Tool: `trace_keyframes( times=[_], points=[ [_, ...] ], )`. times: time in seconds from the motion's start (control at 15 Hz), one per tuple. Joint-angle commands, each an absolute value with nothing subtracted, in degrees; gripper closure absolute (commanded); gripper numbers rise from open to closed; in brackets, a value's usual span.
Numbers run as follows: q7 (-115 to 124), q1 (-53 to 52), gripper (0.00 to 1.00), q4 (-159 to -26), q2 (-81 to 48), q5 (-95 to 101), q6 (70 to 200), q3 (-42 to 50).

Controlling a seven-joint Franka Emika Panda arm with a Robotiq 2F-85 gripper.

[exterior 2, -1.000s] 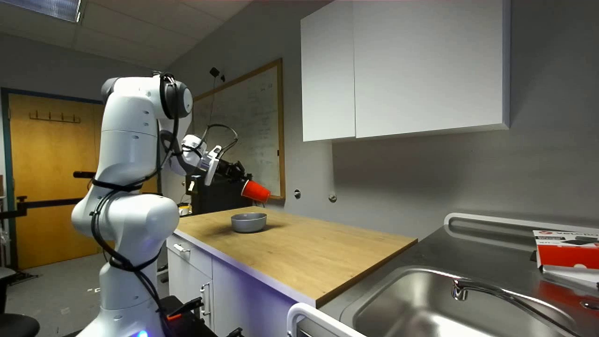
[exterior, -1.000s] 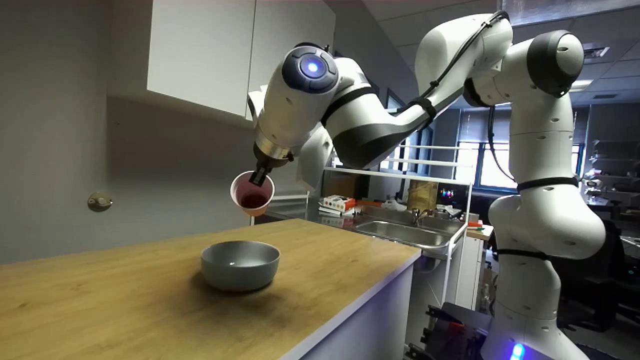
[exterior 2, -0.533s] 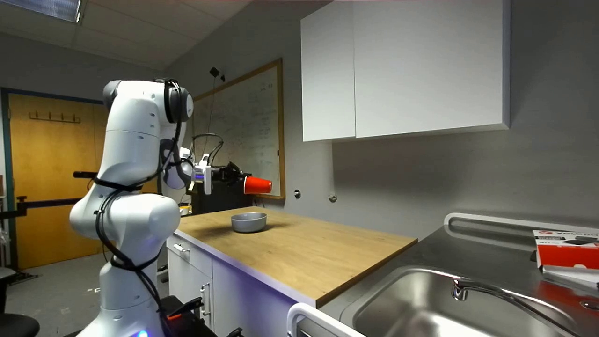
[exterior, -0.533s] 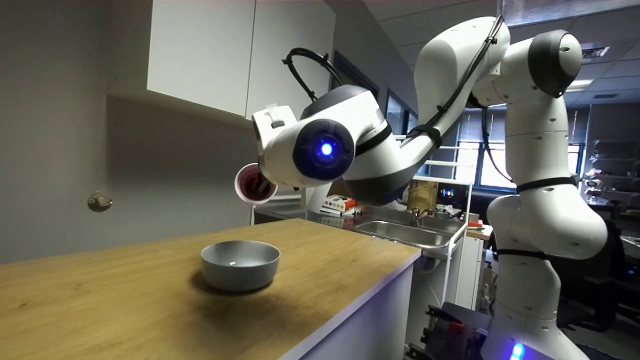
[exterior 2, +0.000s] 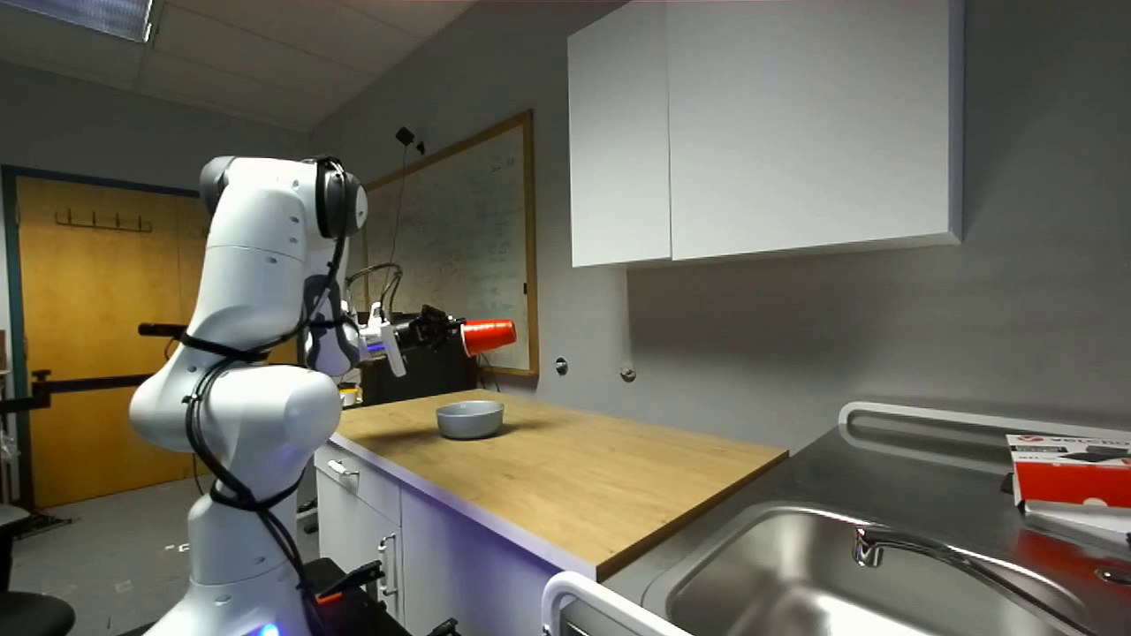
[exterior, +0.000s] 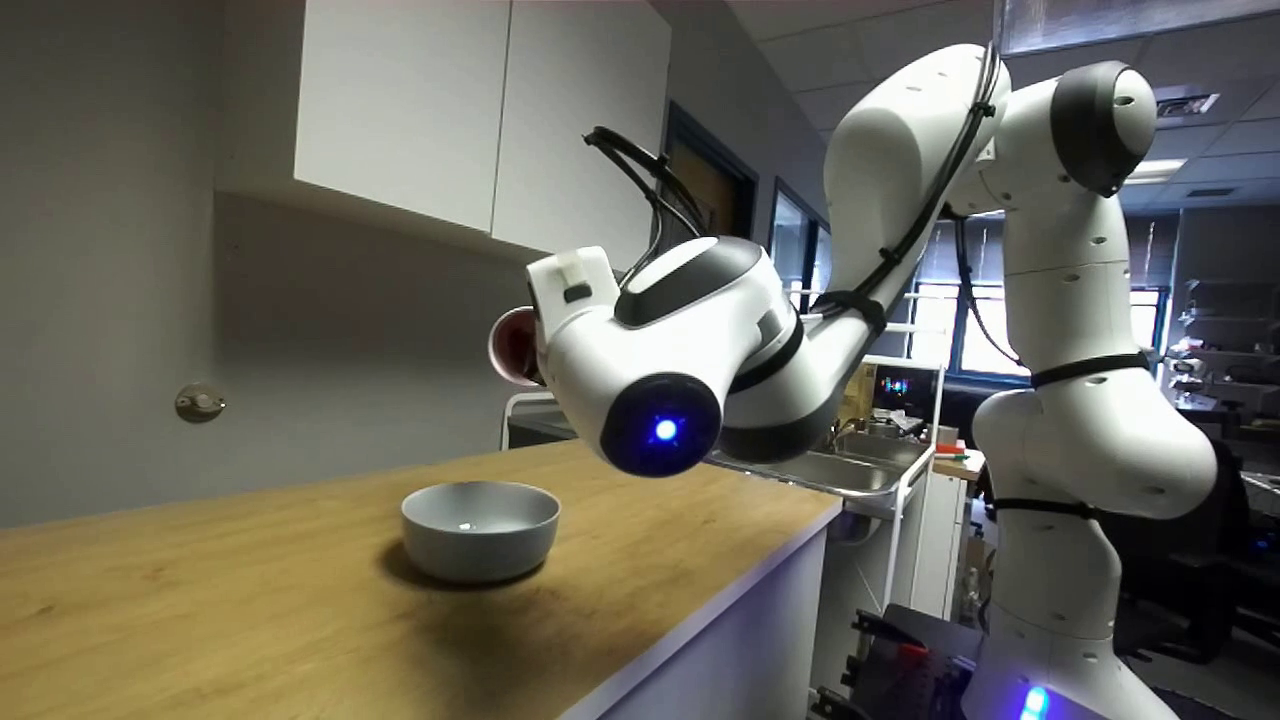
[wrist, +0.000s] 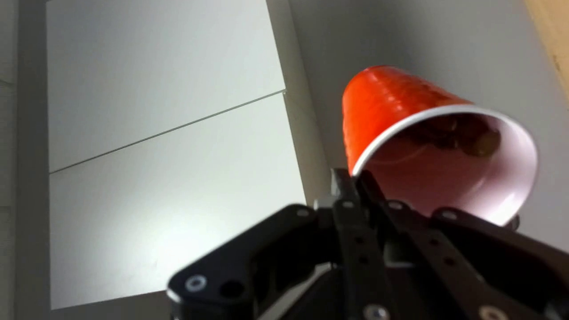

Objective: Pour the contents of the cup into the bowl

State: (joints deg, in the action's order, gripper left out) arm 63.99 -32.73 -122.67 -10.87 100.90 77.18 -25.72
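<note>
my hand pinches the rim of a red cup above a wooden counter, in what i take for the tipping stage of the pour. the cup lies nearly level on its side, mouth towards my wrist, base towards the grey wall. small brownish bits rest inside it in the wrist view, not yet tipped out. the grey bowl stands upright on the counter, lower than the cup and apart from it in both exterior views; no bits show on the part of its inner side in sight, its floor being hard to make out.

the next move, i judge, calls for more tilt until the mouth faces down over the middle of the bowl; a hasty tip, or a mouth held off-centre, could scatter bits across the counter.

the wall behind and a white cabinet mounted on it may limit how far i can reach or lift. a steel sink and a red-and-white box lie past the counter's end, well apart from the bowl. my wrist hides part of the cup in an exterior view.
</note>
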Motion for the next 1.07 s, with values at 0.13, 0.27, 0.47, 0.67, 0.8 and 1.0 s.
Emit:
trace_keyframes(
  times=[0.13,0.27,0.47,0.67,0.8,1.0],
  points=[
    [65.7,-33.4,0.94,-126.3,-11.0,108.6,69.4,-26.5],
    [65.6,-33.3,0.94,-127.0,-11.2,110.3,67.7,-26.5],
    [65.4,-33.1,0.94,-127.6,-11.6,111.9,65.9,-26.6],
    [65.4,-32.9,0.94,-128.0,-11.7,112.9,64.8,-26.5],
    [65.4,-32.7,0.94,-128.0,-11.8,113.2,64.4,-26.5],
    [65.3,-32.6,0.94,-127.8,-12.0,113.2,63.9,-26.6]
  ],
)
